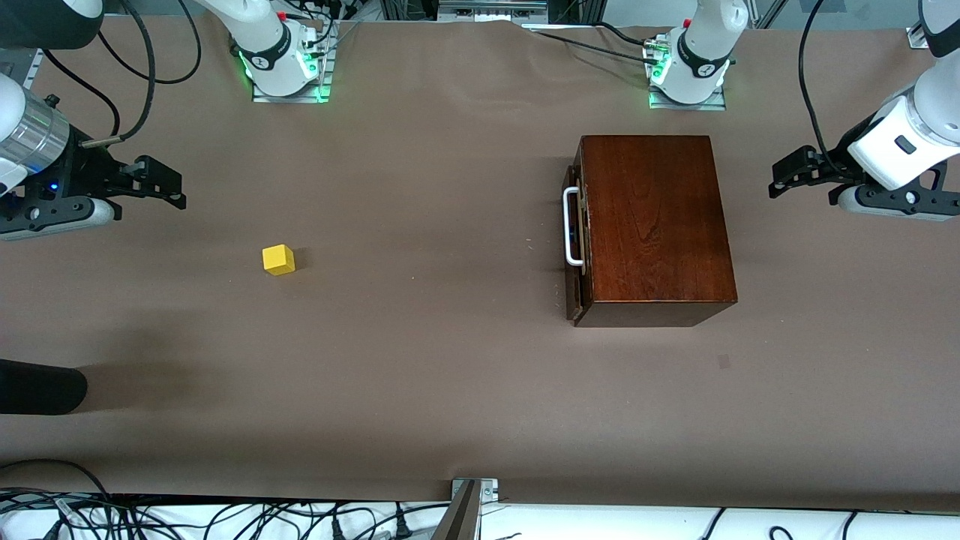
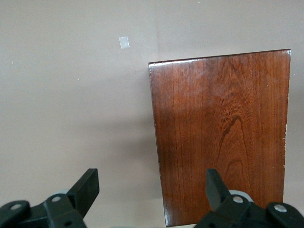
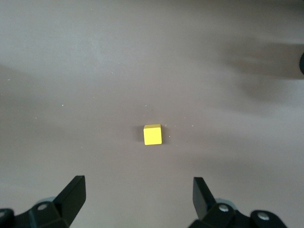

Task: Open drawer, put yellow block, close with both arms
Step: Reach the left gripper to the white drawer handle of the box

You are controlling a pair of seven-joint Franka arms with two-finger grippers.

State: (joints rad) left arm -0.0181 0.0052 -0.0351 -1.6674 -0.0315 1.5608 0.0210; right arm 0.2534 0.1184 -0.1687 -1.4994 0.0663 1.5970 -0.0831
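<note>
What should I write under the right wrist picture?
Open right claw hovering over the yellow block on the brown table.

Front view: a high camera facing both arm bases, taking in the whole table [image 1: 450,390]. Left wrist view: looks down between spread fingers [image 2: 85,187] onto the box [image 2: 221,137], also in the front view [image 1: 652,225]. Right wrist view: looks down from well above onto the block [image 3: 152,134], likewise shared with the front view [image 1: 278,259].
</note>
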